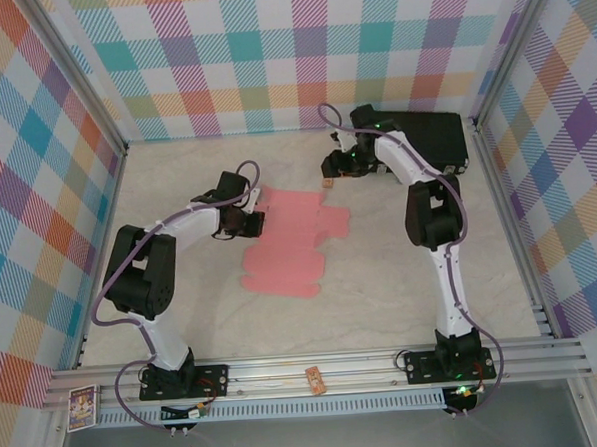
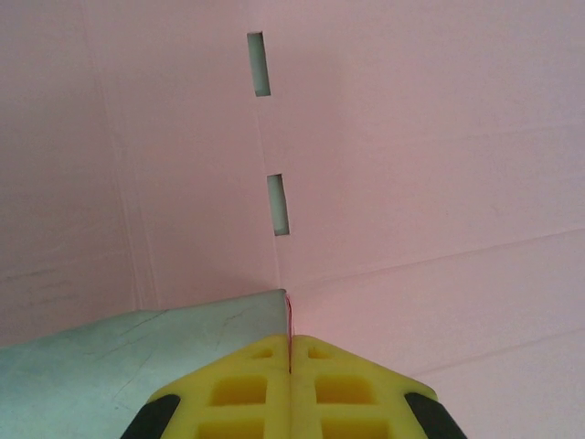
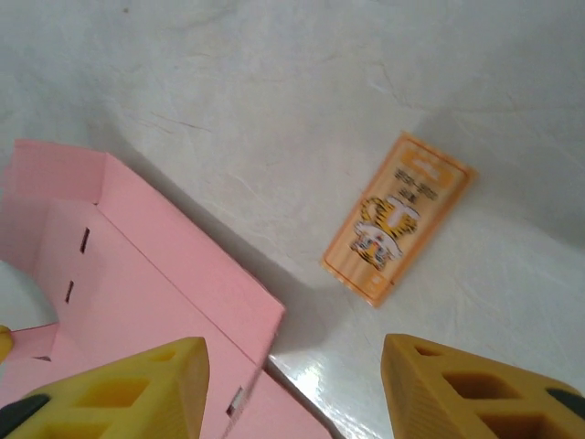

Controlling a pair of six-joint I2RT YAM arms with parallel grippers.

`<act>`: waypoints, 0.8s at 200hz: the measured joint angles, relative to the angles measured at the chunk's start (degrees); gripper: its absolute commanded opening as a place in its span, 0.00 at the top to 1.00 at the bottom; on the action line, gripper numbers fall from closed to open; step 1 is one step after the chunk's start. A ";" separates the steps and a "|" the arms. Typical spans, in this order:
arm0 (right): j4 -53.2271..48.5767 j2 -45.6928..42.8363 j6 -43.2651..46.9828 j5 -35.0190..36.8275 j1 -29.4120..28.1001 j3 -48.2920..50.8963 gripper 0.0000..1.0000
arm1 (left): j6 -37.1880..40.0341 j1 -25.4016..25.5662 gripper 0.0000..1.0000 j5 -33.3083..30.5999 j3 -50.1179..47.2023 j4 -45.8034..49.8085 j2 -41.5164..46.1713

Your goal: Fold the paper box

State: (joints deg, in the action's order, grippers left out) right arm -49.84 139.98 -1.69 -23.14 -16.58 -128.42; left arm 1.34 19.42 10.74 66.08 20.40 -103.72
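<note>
Paper box [image 1: 294, 239] lies flat, mid-frame on the worktop [image 1: 402, 278], left jaws clamped on its upper-left edge; right jaws apart beside an orange card [image 3: 398, 218] near its upper-right flap, black case [image 1: 429, 137] at upper right.

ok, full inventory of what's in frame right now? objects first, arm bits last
paper box: 1, pink, die-cut sheet at table centre
black case: 1, black, far right corner
printed block: 1, orange with a tiger picture, on the table just beyond the sheet's far right corner
tag: 1, orange, middle of the front rail
card: 1, pale, printed, left end of the front rail
table: 1, pale marbled
walls: 3, multicolour plaid, left, back and right
left claw: 1, yellow pads, shut on the paper box's edge
right claw: 1, yellow pads, open, near the printed block
</note>
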 measured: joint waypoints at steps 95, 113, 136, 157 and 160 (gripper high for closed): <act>-6.78 5.75 6.60 -6.19 0.00 -6.67 0.38 | 3.72 2.32 1.00 0.11 -4.74 -3.04 5.05; -7.72 5.84 7.85 -6.73 0.00 -7.50 0.37 | 4.28 2.32 1.00 -0.24 -5.05 -4.09 5.55; -8.41 6.21 9.20 -8.11 0.00 -8.24 0.36 | 4.52 2.45 1.00 -0.79 -5.84 -5.49 6.05; -9.55 7.02 10.64 -10.88 -0.02 -8.31 0.35 | 4.57 2.69 1.00 -0.98 -6.75 -6.19 6.78; -9.68 7.13 10.82 -11.23 -0.02 -8.31 0.35 | 4.57 2.69 1.00 -0.98 -6.82 -6.19 6.86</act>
State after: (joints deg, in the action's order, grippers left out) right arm -59.53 147.11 9.13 -34.37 -16.60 -136.73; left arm 5.91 22.11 9.76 59.27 14.22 -96.86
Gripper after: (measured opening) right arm 0.646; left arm 0.049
